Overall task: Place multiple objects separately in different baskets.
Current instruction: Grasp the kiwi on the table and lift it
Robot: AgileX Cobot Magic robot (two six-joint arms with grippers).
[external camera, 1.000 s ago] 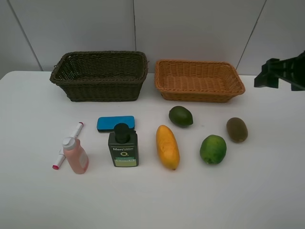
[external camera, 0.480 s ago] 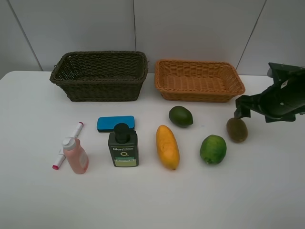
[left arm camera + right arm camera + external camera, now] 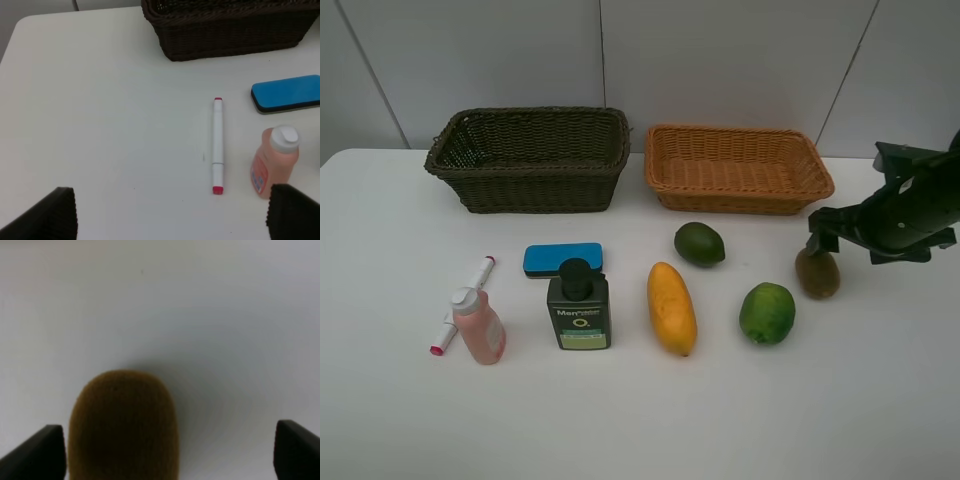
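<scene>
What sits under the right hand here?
The brown kiwi lies on the white table beneath the open right hand, between its fingertips. The hand covers the kiwi's far end in the high view; contact cannot be told.

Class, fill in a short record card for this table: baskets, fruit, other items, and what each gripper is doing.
Baskets: dark brown-green basket and orange-tan basket, side by side; nothing visible inside
Fruit: yellow mango, avocado, green round fruit, brown kiwi
Other items: pump bottle, pink bottle, blue eraser, marker
Left gripper: open, over bare table
Right gripper: open, at the brown kiwi, not gripping
</scene>
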